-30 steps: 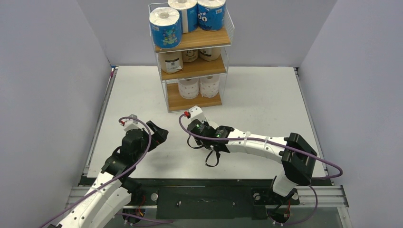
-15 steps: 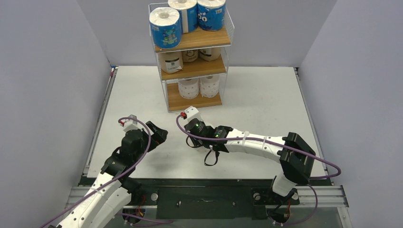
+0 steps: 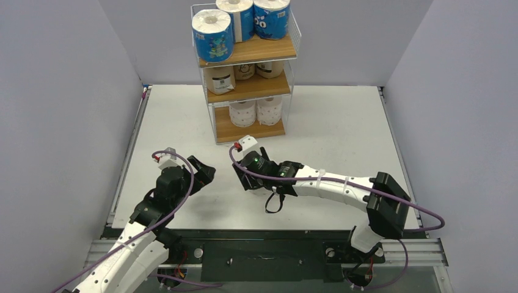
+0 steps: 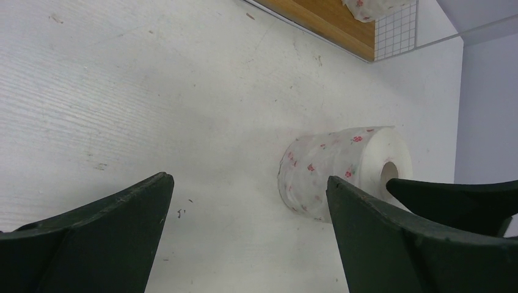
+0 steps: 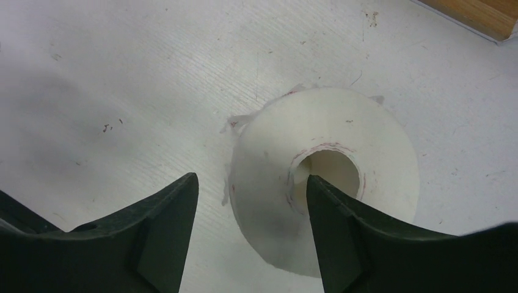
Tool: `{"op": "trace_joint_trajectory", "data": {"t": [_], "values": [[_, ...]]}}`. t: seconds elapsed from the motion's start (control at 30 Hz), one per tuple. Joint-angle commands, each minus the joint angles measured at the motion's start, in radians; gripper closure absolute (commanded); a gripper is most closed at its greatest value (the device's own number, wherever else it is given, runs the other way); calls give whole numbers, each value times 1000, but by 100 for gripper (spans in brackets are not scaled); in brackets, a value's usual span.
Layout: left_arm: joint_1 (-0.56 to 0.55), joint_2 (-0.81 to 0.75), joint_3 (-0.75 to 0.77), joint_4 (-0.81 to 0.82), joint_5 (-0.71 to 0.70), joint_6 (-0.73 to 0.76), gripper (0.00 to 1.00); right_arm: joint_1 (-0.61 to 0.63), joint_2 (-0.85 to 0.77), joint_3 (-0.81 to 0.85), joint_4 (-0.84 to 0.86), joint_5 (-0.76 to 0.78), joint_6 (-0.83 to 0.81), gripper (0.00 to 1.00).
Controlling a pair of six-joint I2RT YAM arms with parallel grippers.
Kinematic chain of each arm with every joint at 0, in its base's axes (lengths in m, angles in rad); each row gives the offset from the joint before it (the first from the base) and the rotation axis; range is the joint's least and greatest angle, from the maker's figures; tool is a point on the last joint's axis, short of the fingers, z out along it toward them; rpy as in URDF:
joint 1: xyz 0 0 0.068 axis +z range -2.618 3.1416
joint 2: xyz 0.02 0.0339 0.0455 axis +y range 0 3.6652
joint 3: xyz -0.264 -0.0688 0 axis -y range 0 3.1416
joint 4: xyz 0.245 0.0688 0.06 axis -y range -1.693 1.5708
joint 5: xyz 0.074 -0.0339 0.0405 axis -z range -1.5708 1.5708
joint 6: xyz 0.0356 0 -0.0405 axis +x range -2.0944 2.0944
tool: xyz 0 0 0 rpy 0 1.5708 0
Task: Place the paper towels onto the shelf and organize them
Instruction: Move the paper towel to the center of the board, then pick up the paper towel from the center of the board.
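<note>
Paper towels are nearly all stowed: three blue-wrapped rolls [image 3: 212, 35] on the top board of the shelf [image 3: 225, 130], tan ones [image 3: 220, 79] on the middle board, and two white rolls [image 3: 243, 113] on the bottom board. The ninth, a white roll [image 4: 330, 171], stands on end on the tabletop [image 3: 342, 128] just in front of the shelf, hidden in the overhead view under the right arm.

Over the last second the right gripper [image 5: 250, 180] has shifted and turned slightly over that roll, while the left arm and the shelved rolls have stayed put. Its jaws are apart. One finger sits outside the wrap and the other in front of the hollow core, which looks like an approach to pinch the roll's wall. Nothing is clamped yet. The left gripper [image 4: 247, 180] hovers to the shelf's front left, jaws spread and empty.

The loose roll is short and fat, and probably soft and squashable. Its thin film is dotted with small red flowers and crinkles at the end face around a round core. The shelf pairs smooth wooden boards with thin white wire grid. The tabletop is white, faintly grained and scuffed.
</note>
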Motion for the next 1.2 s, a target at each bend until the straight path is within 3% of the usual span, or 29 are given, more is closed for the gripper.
{"op": "trace_joint_trajectory", "data": {"t": [0.0,0.2,0.33,0.47,0.6,0.97,1.17], "values": [[6,-2,41,-4,-21,2,4,2,-129,30,-7,-2,38,37],[6,6,57,-37,-66,-4,4,2,-278,13,-23,120,130,35],[6,26,63,-89,-137,-88,4,-71,-337,-26,-55,177,318,32],[7,45,66,-118,-160,-186,4,-224,-384,-143,-20,-40,418,29],[8,23,45,-84,-153,-180,4,-317,-420,-305,172,-210,482,27],[8,-71,-67,94,-46,-108,4,-311,-334,-281,148,-227,481,20],[8,-42,-54,97,-40,-74,4,-302,-285,-250,119,-223,450,27]]}}
